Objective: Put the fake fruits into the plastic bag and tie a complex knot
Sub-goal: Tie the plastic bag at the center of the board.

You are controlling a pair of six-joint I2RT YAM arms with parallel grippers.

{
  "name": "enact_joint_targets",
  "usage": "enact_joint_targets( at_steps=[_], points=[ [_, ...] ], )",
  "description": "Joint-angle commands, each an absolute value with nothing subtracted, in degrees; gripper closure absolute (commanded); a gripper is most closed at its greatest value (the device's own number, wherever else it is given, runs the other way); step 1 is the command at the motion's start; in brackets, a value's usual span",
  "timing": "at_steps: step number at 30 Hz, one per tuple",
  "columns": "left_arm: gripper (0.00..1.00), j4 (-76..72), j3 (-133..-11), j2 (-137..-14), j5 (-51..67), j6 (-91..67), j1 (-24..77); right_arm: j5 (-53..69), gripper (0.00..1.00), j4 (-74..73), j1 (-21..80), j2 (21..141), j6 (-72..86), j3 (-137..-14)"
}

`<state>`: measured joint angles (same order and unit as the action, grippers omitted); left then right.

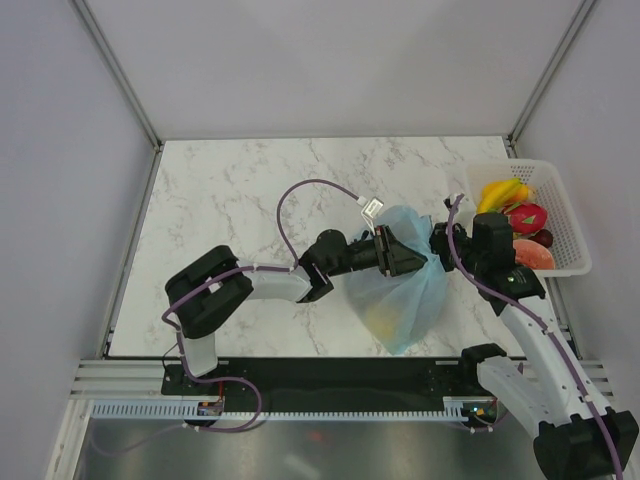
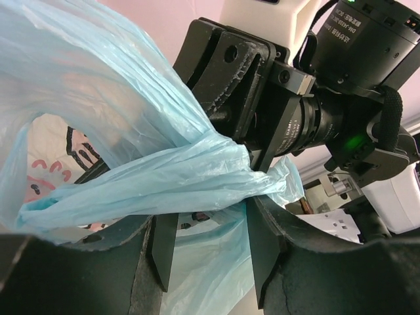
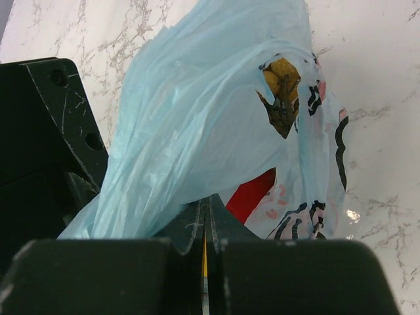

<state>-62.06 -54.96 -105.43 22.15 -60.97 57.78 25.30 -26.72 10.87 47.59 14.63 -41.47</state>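
The light-blue plastic bag (image 1: 408, 295) hangs between the two grippers above the marble table, its mouth gathered at the top. My right gripper (image 3: 208, 207) is shut on a bunched fold of the bag (image 3: 197, 111). My left gripper (image 2: 211, 220) stands open, and a twisted strand of the bag (image 2: 151, 184) lies across its fingertips. Something yellow (image 1: 383, 318) shows through the film low in the bag. A tan fruit (image 3: 283, 82) and a red patch (image 3: 252, 193) show through gaps in it. Bananas (image 1: 503, 192), a dragon fruit (image 1: 527, 217), a dark ball (image 1: 545, 238) and an orange-red slice (image 1: 533, 255) lie in the basket.
The white mesh basket (image 1: 570, 215) stands at the table's right edge, just behind my right arm (image 1: 515, 290). A purple cable (image 1: 300, 195) loops over the table behind the left arm (image 1: 270, 283). Metal frame posts rise at the back corners.
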Motion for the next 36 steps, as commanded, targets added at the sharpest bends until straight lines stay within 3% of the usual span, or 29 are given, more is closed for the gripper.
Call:
enact_joint_targets(
  at_steps=[1, 11, 24, 31, 36],
  points=[
    [0.48, -60.7, -56.6, -105.1, 18.4, -57.0, 57.9, 25.9, 1.00, -23.0, 11.6, 46.1, 12.7, -43.4],
    [0.48, -48.8, -49.8, -94.3, 11.9, -49.8, 57.7, 24.4, 1.00, -23.0, 11.6, 44.1, 13.4, -43.5],
    [0.46, -45.1, -44.1, -84.3, 10.5, -46.5, 56.9, 23.4, 1.00, -22.8, 11.5, 44.0, 13.5, -43.2],
    [0.46, -41.7, -45.3, -84.4, 9.5, -44.0, 56.8, 23.9, 1.00, -22.1, 11.6, 43.9, 14.1, -43.3],
    [0.53, -43.6, -45.6, -86.2, 10.5, -44.0, 56.8, 23.8, 1.00, -22.0, 11.5, 43.9, 14.2, -43.4]
  ],
)
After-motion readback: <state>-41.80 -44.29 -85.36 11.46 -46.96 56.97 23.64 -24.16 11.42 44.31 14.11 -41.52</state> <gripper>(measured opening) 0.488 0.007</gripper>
